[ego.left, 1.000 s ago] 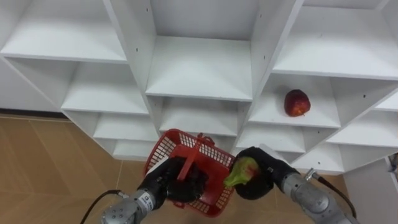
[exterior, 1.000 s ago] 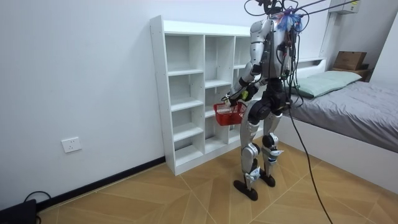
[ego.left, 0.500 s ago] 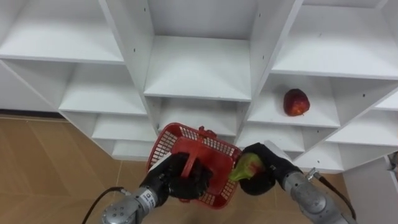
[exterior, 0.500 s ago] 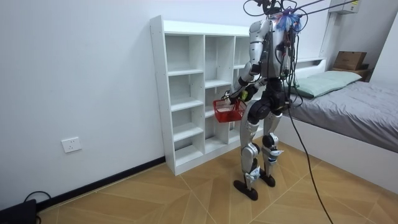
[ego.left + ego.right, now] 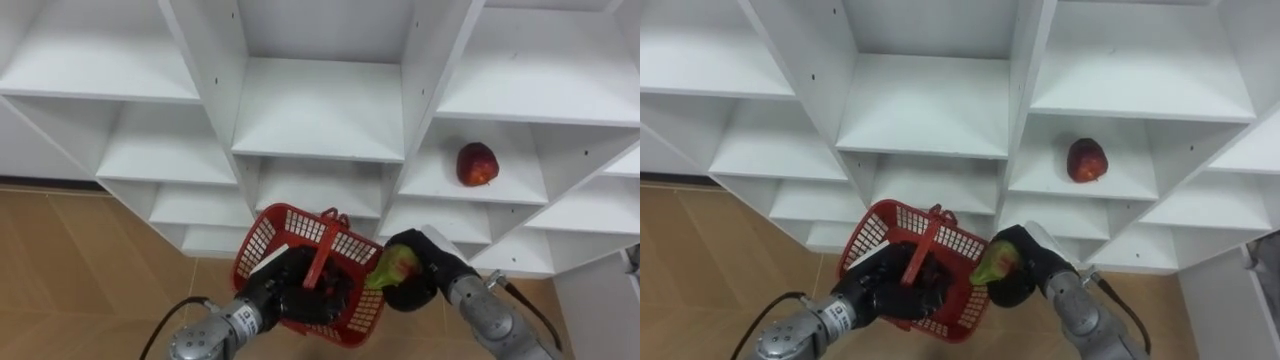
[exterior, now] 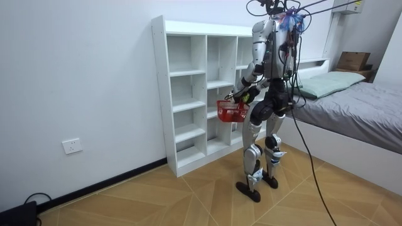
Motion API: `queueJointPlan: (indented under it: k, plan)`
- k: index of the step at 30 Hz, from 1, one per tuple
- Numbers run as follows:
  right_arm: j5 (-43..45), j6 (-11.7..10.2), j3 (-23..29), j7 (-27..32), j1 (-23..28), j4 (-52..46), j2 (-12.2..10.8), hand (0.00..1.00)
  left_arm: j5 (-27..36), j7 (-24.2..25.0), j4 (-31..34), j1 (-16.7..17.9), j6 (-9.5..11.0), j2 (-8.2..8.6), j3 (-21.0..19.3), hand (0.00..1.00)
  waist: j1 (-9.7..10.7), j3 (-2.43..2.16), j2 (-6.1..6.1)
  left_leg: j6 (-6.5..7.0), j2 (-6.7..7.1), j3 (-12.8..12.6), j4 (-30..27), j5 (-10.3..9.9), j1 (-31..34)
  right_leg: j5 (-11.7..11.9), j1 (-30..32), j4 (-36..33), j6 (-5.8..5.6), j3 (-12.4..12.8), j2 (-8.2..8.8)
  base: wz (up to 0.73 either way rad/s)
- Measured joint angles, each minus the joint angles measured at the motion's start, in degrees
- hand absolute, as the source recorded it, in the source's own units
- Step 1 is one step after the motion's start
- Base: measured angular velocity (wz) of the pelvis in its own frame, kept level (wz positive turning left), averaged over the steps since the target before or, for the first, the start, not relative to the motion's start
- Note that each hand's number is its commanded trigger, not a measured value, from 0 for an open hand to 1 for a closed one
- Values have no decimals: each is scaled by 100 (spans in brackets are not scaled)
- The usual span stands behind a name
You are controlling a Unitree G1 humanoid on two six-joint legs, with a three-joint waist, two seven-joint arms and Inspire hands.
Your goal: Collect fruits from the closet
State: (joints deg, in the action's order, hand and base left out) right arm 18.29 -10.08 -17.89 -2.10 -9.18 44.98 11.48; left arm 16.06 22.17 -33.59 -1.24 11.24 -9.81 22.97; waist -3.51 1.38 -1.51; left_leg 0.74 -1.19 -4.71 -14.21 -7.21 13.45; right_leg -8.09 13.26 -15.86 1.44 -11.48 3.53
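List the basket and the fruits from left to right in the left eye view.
Red basket held by the left hand → green fruit in the right hand → red apple.

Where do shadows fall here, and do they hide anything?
Left eye view: soft even light, closet cubbies greying toward their backs, apple plain; left hand gripping the red basket and right hand round the green fruit look dark. Room view: no hard shadows.

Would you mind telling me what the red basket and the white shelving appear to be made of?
The red basket looks like moulded plastic: uniform colour, thin lattice walls. The white shelving is probably painted or laminated board: smooth, matte, small peg holes.
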Motion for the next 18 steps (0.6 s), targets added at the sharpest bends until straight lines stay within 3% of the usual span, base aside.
queueJointPlan:
  k: [17, 18]
  plan:
    - [5, -21, -151, 184, -254, 177, -70, 100, 10, 97, 0, -84, -1, -1, 255, 100, 4, 28, -24, 1, 6, 0, -72, 2, 282, -10, 325, -94, 5, 30, 20, 0]
    - [5, -20, -151, 185, -276, 177, -70, 74, 10, 97, 0, -87, -1, -9, 264, 100, 7, 29, -25, 1, 5, 0, -75, 2, 290, -9, 334, -96, 5, 30, 21, 0]
